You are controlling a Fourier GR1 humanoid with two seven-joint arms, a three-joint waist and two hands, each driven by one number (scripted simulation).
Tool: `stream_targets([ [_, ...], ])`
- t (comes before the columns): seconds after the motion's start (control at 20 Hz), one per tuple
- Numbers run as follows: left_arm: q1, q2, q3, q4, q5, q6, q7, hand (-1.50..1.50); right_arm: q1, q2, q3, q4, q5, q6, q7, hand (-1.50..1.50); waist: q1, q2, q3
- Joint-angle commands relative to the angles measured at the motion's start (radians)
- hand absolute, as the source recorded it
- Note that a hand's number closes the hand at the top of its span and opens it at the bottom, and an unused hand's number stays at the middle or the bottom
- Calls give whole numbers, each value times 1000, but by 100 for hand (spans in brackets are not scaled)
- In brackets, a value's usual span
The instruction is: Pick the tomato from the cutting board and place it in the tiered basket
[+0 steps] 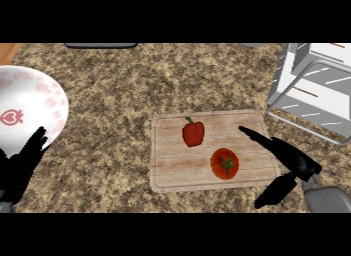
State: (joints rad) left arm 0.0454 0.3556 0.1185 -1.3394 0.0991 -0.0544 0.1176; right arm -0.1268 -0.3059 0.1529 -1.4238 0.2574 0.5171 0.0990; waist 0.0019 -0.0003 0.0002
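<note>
**Two vegetables on the board, right hand open beside them**

Two items lie on the pale wooden cutting board (pixel 207 150): a round red tomato (pixel 224 163), just left of the right hand (pixel 290 161), whose straight fingers spread wide, and a red bell pepper (pixel 193 133) beyond it. A white wire tiered basket (pixel 320 87) stands ahead of that hand. The left hand (pixel 14 167) rests open by a white strawberry-patterned bowl (pixel 23 112).

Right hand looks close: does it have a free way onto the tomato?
Probably yes. The open right hand hangs just right of the tomato on the cutting board, nothing between; the red pepper lies behind.
</note>
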Motion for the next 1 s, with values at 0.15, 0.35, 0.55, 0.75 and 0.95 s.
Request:
stream_targets([
  [0.15,-60,-3,64,25,-18,-48,31,0,-4,65,-16,37,75,-4,-47,-150,-1,0,0],
  [0.35,8,-11,64,-45,-34,-53,34,0,-38,131,5,-14,82,-11,63,-150,2,0,0],
  [0.55,28,-10,92,-64,-14,-99,50,0,-57,132,-15,103,120,-21,-30,-150,3,0,0],
  [0.75,25,-80,53,-118,-74,-37,69,0,-39,169,-4,91,141,-33,-23,-150,1,0,0],
  [0.95,15,-79,80,-37,-76,-68,20,0,-83,220,15,150,177,-59,-14,-150,1,0,0],
])
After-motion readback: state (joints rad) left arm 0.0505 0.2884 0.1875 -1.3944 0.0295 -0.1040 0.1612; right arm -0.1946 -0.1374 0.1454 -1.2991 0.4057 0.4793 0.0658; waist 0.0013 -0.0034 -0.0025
